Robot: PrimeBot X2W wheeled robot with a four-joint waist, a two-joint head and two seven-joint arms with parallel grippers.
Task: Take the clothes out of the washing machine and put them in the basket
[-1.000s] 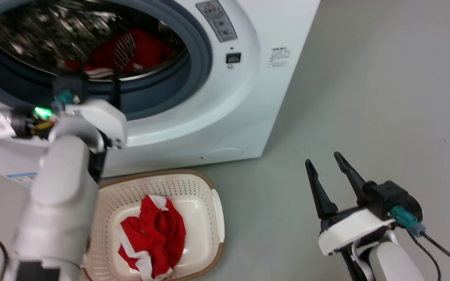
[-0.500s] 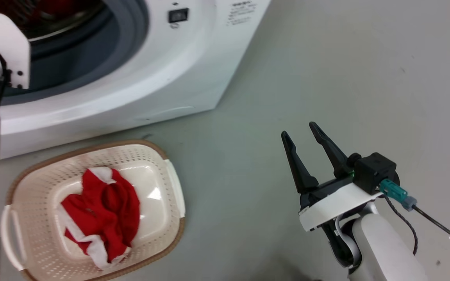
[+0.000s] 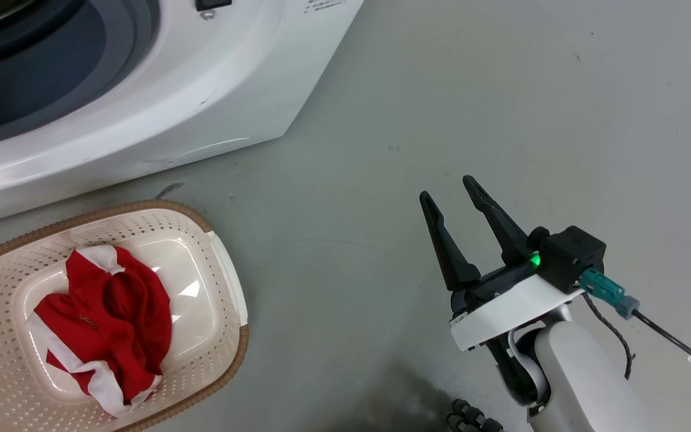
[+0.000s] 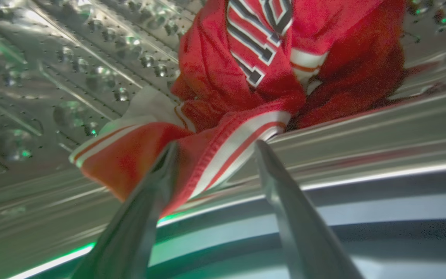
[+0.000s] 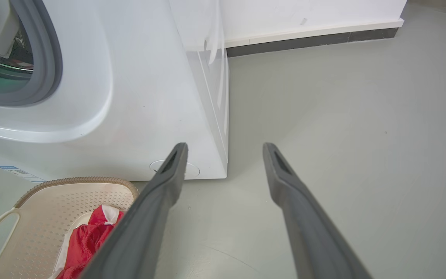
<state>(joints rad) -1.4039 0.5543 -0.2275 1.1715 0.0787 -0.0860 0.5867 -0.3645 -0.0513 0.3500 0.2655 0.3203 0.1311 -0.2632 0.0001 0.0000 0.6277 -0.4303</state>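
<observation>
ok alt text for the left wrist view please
The left gripper, fingers apart, reaches into a shiny steel drum, its tips on either side of the white-striped hem of a red garment lying crumpled there.

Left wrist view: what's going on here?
The left gripper is reaching into the washing machine, fingers open on either side of the white-striped hem of a red garment lying in the steel drum; it is not clamped yet. A second red garment already lies in the basket on the floor in front of the machine. The right gripper is open and empty above the floor, off to the side.
</observation>
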